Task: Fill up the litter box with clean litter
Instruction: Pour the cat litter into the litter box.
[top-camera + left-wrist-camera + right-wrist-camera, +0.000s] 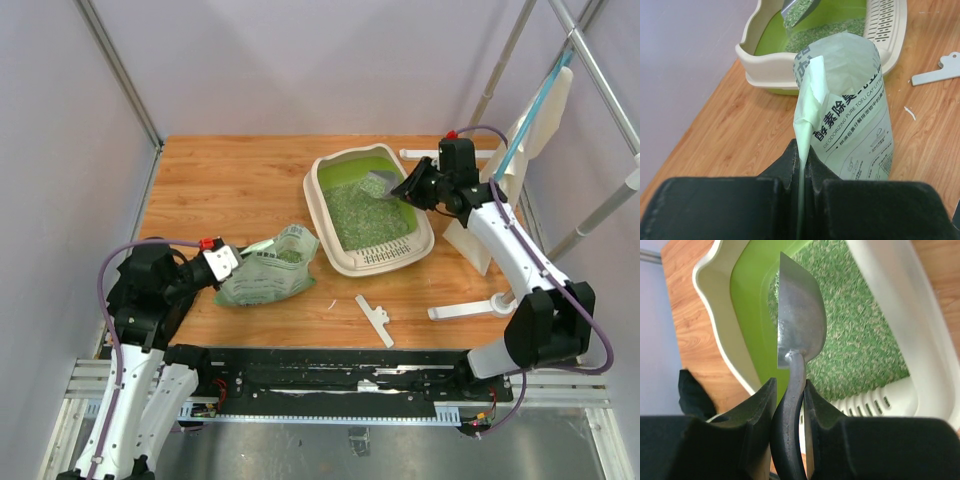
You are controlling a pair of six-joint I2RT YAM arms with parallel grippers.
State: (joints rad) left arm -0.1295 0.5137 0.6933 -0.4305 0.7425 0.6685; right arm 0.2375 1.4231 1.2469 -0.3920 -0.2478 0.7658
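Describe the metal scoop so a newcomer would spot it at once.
Start at the cream litter box toward the far right of the wooden table. Over its bright green inside hangs the scoop, its dark handle clamped in the right gripper. It is the only bare silver metal thing there.

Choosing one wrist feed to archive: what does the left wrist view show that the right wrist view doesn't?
Left wrist only: the left gripper pinching an edge of the printed bag, and a white bracket on the table. Right wrist only: the right gripper clamped on the handle of the scoop. Both: the litter box, the clean litter in it, and the scoop.
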